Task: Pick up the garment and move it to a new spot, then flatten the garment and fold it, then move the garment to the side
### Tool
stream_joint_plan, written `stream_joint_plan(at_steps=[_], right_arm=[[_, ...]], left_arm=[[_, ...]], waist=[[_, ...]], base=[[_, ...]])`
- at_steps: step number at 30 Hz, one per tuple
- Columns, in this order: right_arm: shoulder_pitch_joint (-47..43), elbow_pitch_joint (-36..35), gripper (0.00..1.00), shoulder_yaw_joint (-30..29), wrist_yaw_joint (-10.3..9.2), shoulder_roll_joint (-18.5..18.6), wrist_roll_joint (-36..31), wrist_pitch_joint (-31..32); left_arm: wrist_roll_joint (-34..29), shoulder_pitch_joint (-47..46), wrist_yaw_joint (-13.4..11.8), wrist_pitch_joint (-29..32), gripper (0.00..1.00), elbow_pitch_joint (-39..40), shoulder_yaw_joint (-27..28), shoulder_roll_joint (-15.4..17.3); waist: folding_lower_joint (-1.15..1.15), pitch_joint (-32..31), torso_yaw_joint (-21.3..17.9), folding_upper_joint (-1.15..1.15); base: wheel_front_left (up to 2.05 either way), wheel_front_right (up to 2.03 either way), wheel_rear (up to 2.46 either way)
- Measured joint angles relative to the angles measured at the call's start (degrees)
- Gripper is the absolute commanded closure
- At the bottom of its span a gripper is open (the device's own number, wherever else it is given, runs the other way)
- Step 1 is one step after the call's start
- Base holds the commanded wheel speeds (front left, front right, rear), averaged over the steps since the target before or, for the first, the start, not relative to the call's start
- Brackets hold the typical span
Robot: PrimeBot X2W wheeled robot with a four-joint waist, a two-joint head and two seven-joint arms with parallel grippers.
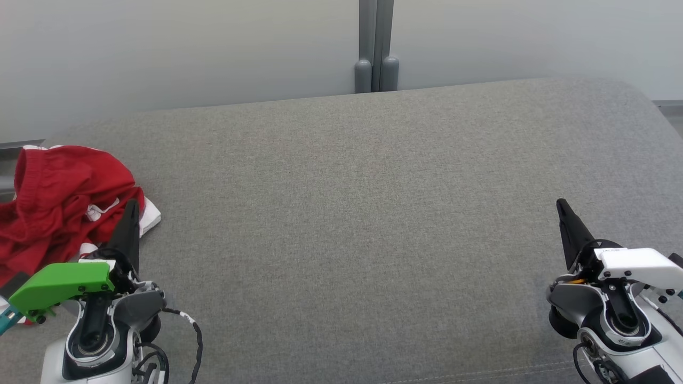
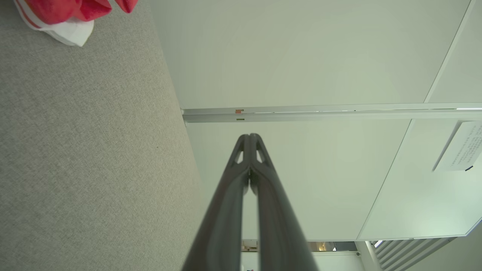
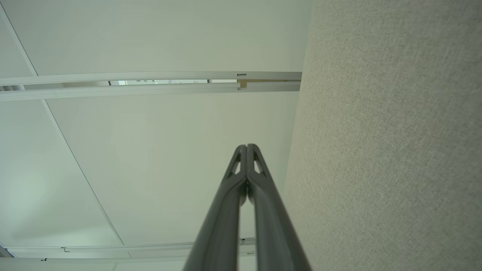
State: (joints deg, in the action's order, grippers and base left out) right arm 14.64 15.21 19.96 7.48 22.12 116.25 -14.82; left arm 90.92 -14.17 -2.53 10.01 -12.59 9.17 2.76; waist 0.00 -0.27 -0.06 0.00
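Note:
The garment (image 1: 58, 202) is a crumpled red piece with white trim, lying in a heap at the far left of the grey fabric surface (image 1: 363, 213). A corner of the garment (image 2: 71, 15) shows at the top left of the left wrist view. My left gripper (image 1: 132, 205) is shut with nothing in it, its dark fingers pointing up just right of the heap and overlapping its edge in the head view. In the left wrist view the left gripper (image 2: 249, 135) tips touch each other. My right gripper (image 1: 561, 204) is shut and empty at the lower right, far from the garment; its tips (image 3: 246, 146) meet.
A pale wall panel with a grey vertical post (image 1: 376, 48) stands behind the surface. The surface's rounded back edge runs along the wall. The wide middle of the grey fabric lies between my two arms.

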Motion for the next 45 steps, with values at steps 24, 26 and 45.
stream_joint_plan(at_steps=[24, 26, 45], right_arm=[[-2.65, 0.8, 0.0, -0.66, -0.02, -2.25, -2.38, 0.03], [-2.67, 0.42, 0.0, -1.15, -0.01, -2.65, -3.97, 0.03], [-3.28, -6.36, 0.0, -7.11, -0.01, -4.42, -33.79, 0.03]], left_arm=[[-0.01, 2.69, 0.54, -1.38, 0.0, -1.89, -1.52, -0.41], [-0.34, 2.69, 0.81, -2.07, 0.0, -1.58, -2.0, -0.41], [-19.11, 2.37, 2.99, -8.11, 0.0, 3.59, -4.58, 0.19]], waist=[[0.0, 0.05, -0.01, 0.0], [0.0, 0.08, -0.03, 0.0], [0.0, 0.38, -0.44, 0.0]], base=[[0.0, 0.0, 0.0], [0.0, 0.0, 0.0], [0.0, 0.0, 0.0]])
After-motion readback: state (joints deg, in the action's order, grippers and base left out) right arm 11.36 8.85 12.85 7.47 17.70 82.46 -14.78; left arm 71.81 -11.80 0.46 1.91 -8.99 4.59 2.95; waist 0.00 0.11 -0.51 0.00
